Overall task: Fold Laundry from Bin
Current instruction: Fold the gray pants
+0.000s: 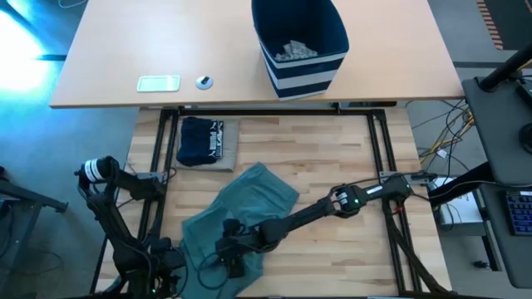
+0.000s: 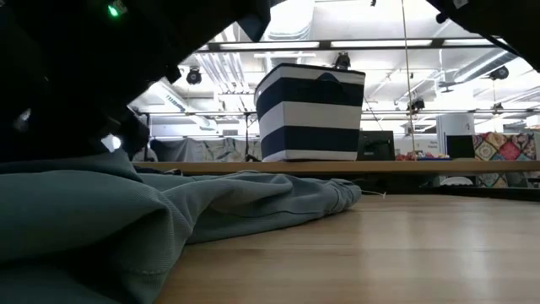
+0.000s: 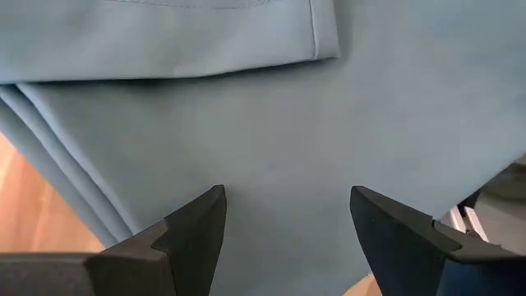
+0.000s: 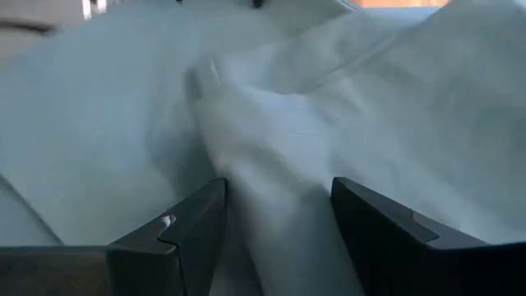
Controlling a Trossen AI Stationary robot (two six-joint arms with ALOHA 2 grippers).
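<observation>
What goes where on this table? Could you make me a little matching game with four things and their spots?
Things:
1. teal-green garment
2. navy garment
3. grey pieces
4. small white flat device

Places:
A. inside the striped bin
B. folded on the near wooden table, close to its far edge
C. spread on the near table under the right gripper
D. on the far table, left of the bin

Pairs: 1-C, 2-B, 3-A, 4-D

- A robotics lab or workshop in an open industrial hall.
- Low view: long strip lights (image 2: 278, 45) and exposed ceiling ducts along the upper frame.
- High view: loose cables (image 1: 445, 124) at right, a keyboard (image 1: 519, 209) at the right edge, and a black metal frame (image 1: 378, 137) around the butcher-block worktop (image 1: 332, 158).
</observation>
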